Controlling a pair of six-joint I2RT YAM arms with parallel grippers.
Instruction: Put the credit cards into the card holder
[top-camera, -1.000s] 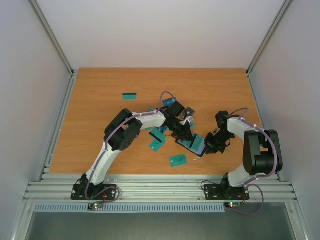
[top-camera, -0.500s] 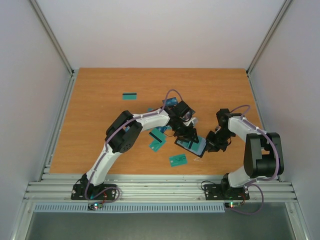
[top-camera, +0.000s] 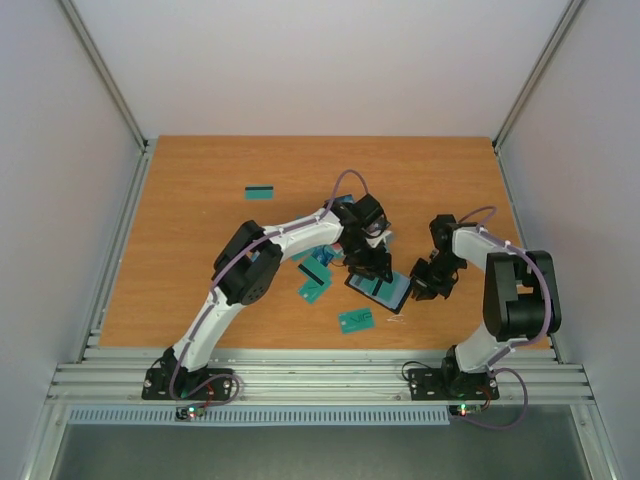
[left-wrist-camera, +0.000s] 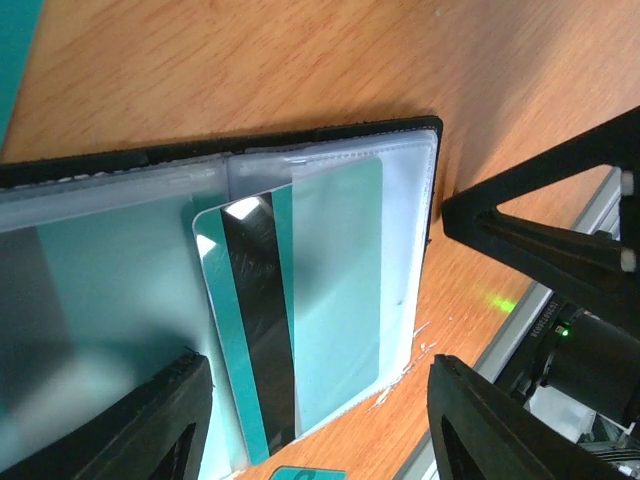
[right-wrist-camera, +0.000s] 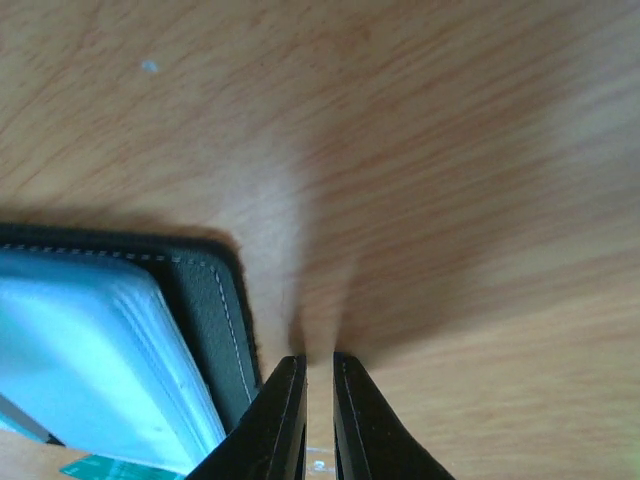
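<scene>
left claw (left-wrist-camera: 315, 405): its fingers (left-wrist-camera: 150, 425) stand wide apart and grip nothing; the claw hangs low over the open card holder.
right claw (right-wrist-camera: 320, 395): the fingers are drawn almost together, leaving only a thin slit with bare wood showing through it. They are clamped on nothing, with the tips down at the table.
card holder (left-wrist-camera: 330, 130): lies open and flat directly under the left claw. Its black stitched corner sits just beside the outer side of one right claw finger; I cannot tell whether they touch.
striped card (left-wrist-camera: 245, 330): teal with a black stripe, lying in the gap between the left claw's fingers and clear of both. Its plain half is tucked under a clear sleeve and its striped half sticks out toward the holder's fold. It sits slightly tilted against the holder's edges.
clear sleeve (left-wrist-camera: 340, 280): on the half of the holder nearer the right claw, with more pale sleeves stacked under it.
loose teal cards (top-camera: 314, 291): this one lies on the wood to the left of the left claw. A second card (top-camera: 356, 319) lies near it on the side of the arm bases. A third card (top-camera: 260, 193) is well apart, beyond and to the left.
table (top-camera: 200, 260): a wood-grain top that carries everything.
claws together: near each other, with the holder's outer edge between them.
</scene>
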